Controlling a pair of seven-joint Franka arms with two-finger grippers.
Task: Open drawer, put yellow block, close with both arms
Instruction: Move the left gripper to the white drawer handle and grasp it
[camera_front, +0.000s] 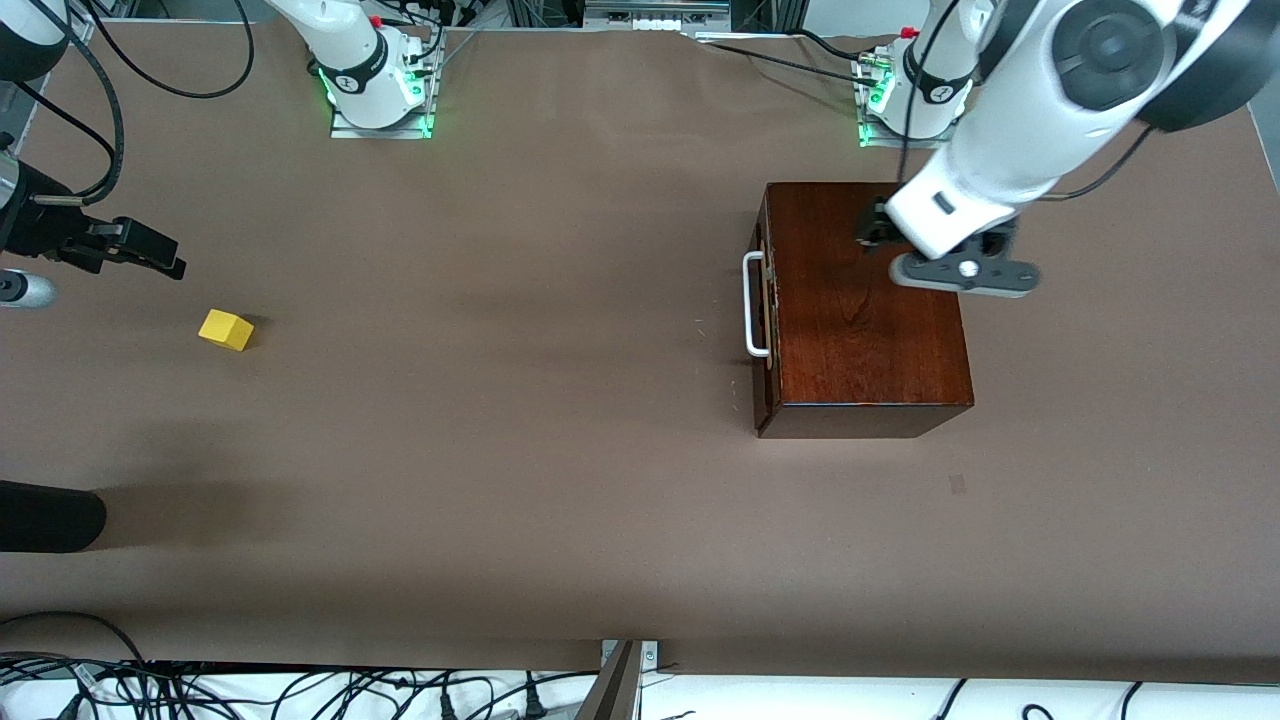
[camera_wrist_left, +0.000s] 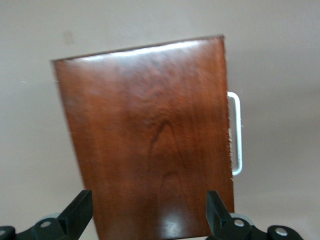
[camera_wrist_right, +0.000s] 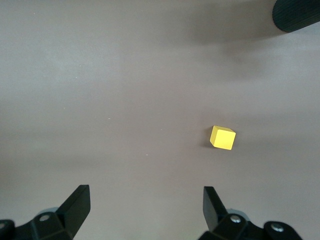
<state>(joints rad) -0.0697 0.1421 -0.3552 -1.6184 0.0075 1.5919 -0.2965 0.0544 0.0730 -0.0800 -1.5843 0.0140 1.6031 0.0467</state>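
No text, label, brand or number can be read anywhere in these views. The dark wooden box (camera_front: 865, 305) shows only wood grain on its top, and its white handle (camera_front: 754, 304) is plain. The yellow block (camera_front: 226, 329) has bare faces. The brown table cover (camera_front: 520, 420) carries no print. Each arm base bears a small round white mark on its black band (camera_front: 349, 80), but it is too small to make out. The green lights glowing at the bases (camera_front: 421, 95) are lamps without any lettering.
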